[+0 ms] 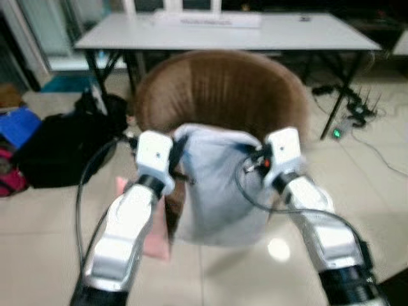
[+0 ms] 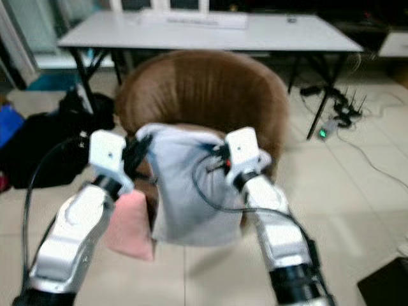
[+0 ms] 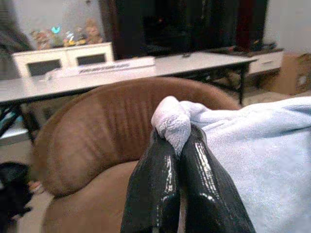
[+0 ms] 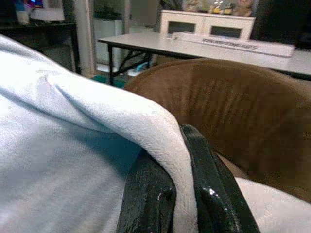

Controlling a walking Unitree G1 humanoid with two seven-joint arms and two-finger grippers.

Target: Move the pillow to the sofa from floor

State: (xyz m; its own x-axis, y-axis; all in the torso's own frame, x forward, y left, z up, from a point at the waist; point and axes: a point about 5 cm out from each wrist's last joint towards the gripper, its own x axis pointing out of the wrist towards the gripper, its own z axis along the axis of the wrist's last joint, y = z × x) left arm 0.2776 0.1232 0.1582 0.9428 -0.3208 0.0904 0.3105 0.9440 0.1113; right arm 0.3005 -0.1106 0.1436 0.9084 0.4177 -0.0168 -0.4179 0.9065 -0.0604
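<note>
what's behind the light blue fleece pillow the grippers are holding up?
Behind the light blue fleece pillow: the brown round-backed sofa chair, then a white table. The pillow covers the chair's seat. Left gripper and right gripper pinch its top corners.

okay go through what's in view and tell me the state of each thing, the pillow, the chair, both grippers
Pillow: light blue, off the floor, held up in front of the chair by both grippers.
Brown chair: upright, its seat hidden behind the pillow.
Left gripper: shut on a pillow corner.
Right gripper: shut on the pillow's edge.
White table: standing behind the chair.
</note>
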